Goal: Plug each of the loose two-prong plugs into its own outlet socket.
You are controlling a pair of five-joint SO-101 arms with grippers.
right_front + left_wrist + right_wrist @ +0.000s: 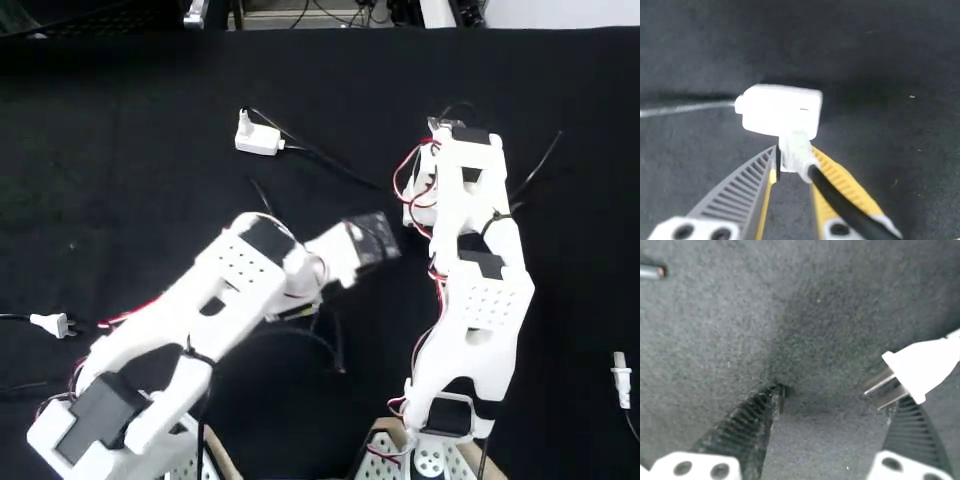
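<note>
A white plug [795, 147] is clamped in the left tool [793, 159] at an outlet socket [777, 112]. The right tool [835, 400] is spread wide, empty. Loose plugs [50, 323] are left unplugged on the worktop [150, 100].

Black-clothed table [120, 150], white outlet socket [258, 142], left plug [50, 323], right plug [621, 378]

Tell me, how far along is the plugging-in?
A far white rectangular outlet block seems already plugged. The left claw is shut on a white two-prong plug with black cable, pressed to another white outlet block, prongs hidden. The open right claw has a second white plug by one finger. A left-edge white plug and a right-edge white plug lie loose.
</note>
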